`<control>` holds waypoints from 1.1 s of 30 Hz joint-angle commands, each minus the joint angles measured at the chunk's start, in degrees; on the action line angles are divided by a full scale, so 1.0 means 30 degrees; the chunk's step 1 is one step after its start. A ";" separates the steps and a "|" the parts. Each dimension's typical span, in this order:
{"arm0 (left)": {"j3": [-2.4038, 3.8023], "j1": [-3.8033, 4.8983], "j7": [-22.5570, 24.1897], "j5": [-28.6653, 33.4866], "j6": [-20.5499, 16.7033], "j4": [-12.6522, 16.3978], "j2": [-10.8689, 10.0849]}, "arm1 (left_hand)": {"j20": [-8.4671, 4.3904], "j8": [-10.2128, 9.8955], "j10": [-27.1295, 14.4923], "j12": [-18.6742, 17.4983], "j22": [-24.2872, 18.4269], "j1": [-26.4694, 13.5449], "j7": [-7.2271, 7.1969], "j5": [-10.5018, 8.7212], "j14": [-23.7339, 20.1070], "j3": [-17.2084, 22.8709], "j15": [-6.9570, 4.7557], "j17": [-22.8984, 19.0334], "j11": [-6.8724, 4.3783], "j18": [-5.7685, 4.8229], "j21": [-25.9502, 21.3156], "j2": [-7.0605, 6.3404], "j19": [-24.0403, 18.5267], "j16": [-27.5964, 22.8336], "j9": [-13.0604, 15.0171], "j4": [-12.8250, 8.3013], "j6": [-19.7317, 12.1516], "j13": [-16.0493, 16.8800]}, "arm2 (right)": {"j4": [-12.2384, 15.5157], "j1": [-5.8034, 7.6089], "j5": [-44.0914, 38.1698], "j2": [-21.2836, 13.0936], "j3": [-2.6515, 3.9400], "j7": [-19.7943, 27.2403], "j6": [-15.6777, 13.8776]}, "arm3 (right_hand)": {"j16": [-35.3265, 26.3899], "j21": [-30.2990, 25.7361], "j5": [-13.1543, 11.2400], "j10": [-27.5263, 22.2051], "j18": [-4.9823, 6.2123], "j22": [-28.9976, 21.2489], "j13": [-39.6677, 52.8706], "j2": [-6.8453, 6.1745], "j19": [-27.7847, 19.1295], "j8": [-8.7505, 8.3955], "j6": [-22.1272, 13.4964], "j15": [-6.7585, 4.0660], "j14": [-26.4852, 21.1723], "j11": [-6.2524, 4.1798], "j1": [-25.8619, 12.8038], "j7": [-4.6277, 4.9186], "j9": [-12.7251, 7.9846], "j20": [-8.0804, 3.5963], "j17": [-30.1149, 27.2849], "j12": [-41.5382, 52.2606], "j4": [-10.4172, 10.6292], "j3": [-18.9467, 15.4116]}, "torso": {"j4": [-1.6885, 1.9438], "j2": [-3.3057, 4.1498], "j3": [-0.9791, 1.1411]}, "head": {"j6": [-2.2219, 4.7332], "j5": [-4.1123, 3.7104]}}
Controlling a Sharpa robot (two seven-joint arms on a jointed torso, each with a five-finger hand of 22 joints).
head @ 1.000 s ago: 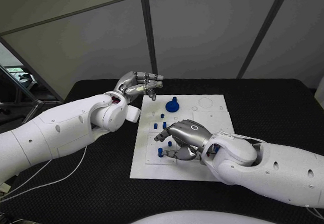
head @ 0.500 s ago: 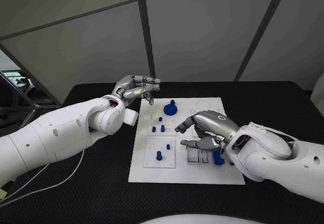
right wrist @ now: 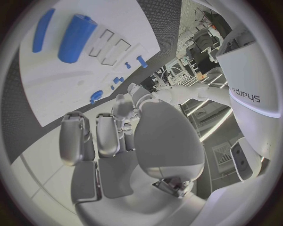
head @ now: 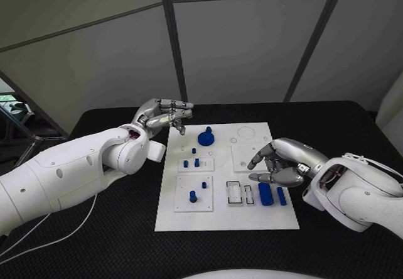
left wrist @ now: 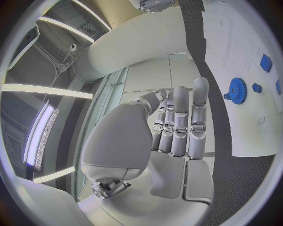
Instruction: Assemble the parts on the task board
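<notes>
Right hand over the board's right side

Since a second ago the right hand has shifted rightward, fingers loosely curled, holding nothing. White task board lies mid-surface, carrying a blue gear, small pegs and blue blocks. Left hand hovers empty beside its far-left corner.

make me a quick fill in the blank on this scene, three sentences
1. The task board is coloured ____.
2. The round gear-like part lies near the board's far edge, closer to the robot's ____ hand.
3. The right hand holds ____.

Missing words: white; left; nothing
</notes>
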 commanded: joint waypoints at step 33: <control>-0.0263 -0.0360 0.0698 0.0050 0.0323 0.1636 -0.0818 | -0.0126 0.0212 -0.0369 0.0539 -0.1442 -0.0195 0.0011 -0.0073 0.0405 -0.0127 -0.0075 -0.0864 0.0002 0.0687 -0.1381 0.0228 0.0629 -0.1457 -0.0003 -0.0101 -0.0164 0.0071 | 0.0307 -0.0557 0.0566 -0.0626 -0.0217 -0.7705 0.2667 | 0.1521 0.0780 0.2303 0.0094 -0.0388 0.2948 0.6029 0.0676 0.0543 0.1881 -0.1489 0.0342 0.0990 0.0277 -0.2407 0.0088 0.1318 0.0220 0.2575 0.3892 0.2550 -0.5305 | -0.0043 0.0016 -0.0006 | -0.0147 -0.1457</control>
